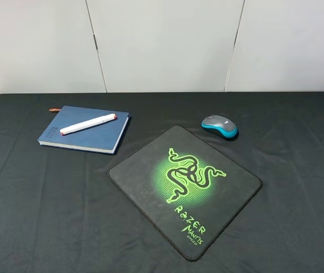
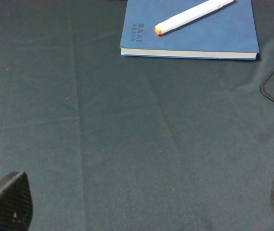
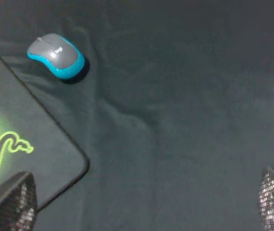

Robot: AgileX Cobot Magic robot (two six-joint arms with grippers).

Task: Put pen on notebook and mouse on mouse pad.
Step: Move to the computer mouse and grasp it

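Lying slantwise on the blue hardcover notebook (image 1: 102, 137), the slim white marker pen (image 1: 88, 124) with orange-red tips rests on its cover. The small grey-and-blue computer mouse (image 1: 219, 126) sits on the black tablecloth (image 1: 37, 199), just beside the large square black mouse pad (image 1: 139, 170) with the green snake logo, not on it. The left gripper (image 2: 144, 202) and the right gripper (image 3: 143, 202) hover above the cloth, jaws spread wide, holding nothing.

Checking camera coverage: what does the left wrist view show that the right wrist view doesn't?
Left wrist only: the notebook with the pen lying on it, and the open left gripper.
Right wrist only: the mouse on the cloth, off the mouse pad, and the open right gripper.
Both: the black cloth and an edge of the mouse pad.
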